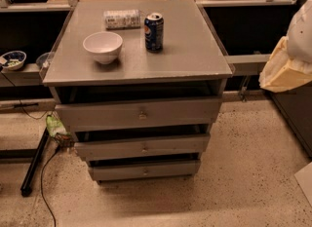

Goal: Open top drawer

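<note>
The grey cabinet (190,55) stands in the middle of the camera view with three drawer fronts stacked below its top. The top drawer (97,116) is the widest and tallest front, with a small round metal knob (142,115) at its centre. A dark gap shows between its upper edge and the cabinet top. My gripper (286,70) shows as a cream and white shape at the right edge. It is higher than the cabinet top, well to the right of the drawer, and touches nothing.
On the cabinet top stand a white bowl (103,47), a blue soda can (154,31) and a lying packet (122,19). Two narrower drawers (112,148) sit below. A black bar (34,165) and cable lie on the floor at left, with shelving behind.
</note>
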You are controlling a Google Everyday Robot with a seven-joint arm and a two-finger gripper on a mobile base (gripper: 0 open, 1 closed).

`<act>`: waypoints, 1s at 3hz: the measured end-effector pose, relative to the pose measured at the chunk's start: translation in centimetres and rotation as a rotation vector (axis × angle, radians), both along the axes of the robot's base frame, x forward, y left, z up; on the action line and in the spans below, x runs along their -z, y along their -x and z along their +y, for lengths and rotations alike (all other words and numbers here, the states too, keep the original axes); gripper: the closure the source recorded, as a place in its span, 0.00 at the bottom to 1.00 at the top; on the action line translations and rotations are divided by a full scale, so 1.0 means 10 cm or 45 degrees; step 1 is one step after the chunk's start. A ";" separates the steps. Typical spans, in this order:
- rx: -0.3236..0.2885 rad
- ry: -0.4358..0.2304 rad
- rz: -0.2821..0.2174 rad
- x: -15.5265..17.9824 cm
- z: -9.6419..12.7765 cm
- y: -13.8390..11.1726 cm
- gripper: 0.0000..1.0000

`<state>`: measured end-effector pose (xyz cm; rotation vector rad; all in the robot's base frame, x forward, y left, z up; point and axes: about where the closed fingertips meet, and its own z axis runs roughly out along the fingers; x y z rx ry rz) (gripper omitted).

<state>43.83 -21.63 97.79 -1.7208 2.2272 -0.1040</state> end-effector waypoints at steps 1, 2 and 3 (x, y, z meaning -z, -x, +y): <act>0.032 -0.041 -0.022 0.01 -0.05 -0.02 1.00; 0.045 -0.091 -0.011 0.21 0.02 -0.04 1.00; 0.025 -0.132 0.034 0.47 0.19 -0.08 1.00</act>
